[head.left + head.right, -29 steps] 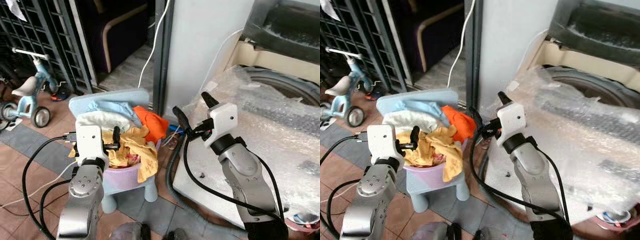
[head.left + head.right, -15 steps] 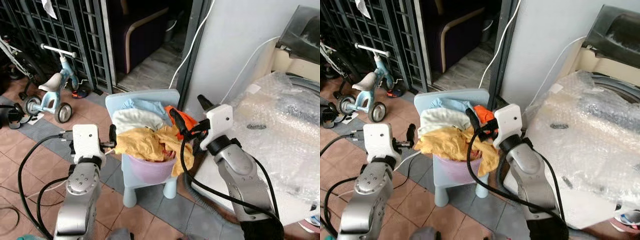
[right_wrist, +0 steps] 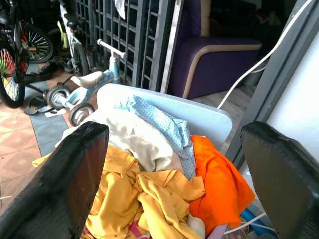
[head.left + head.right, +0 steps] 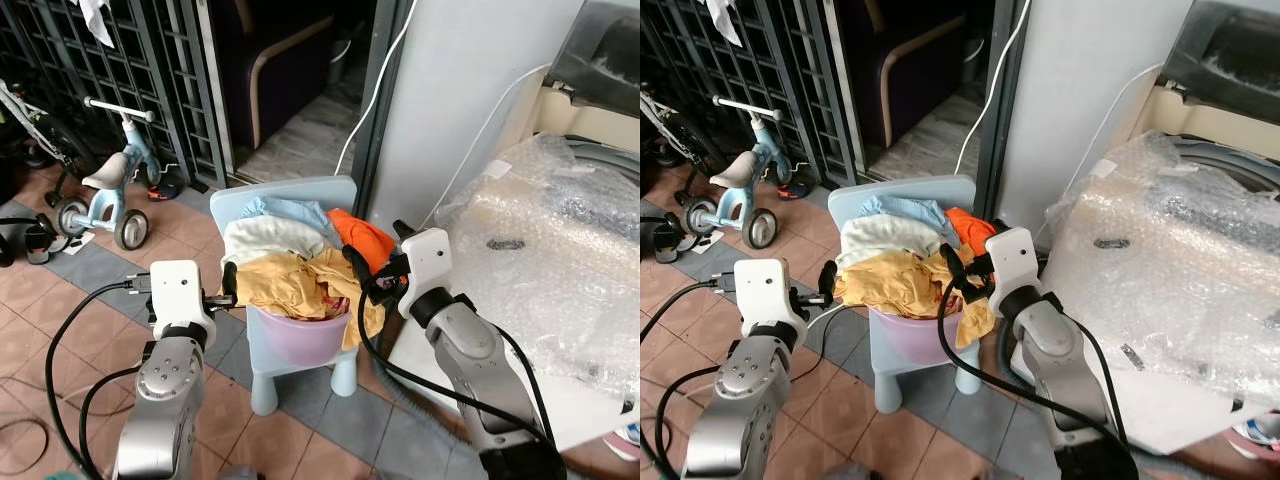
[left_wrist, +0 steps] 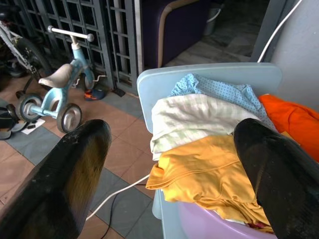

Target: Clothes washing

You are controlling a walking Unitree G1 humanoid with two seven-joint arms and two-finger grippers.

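The lilac basket [image 4: 300,338] heaped with clothes [image 4: 290,265] sits on a pale blue child's chair [image 4: 285,195] beside the bubble-wrapped washing machine [image 4: 560,260]. The left pincer [image 4: 228,285] and right pincer [image 4: 358,275] flank the basket, both fully open and empty.

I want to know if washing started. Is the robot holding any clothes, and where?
No, nothing is held. The left gripper and right gripper are both open, one on each side of the pile of clothes in the purple basket.
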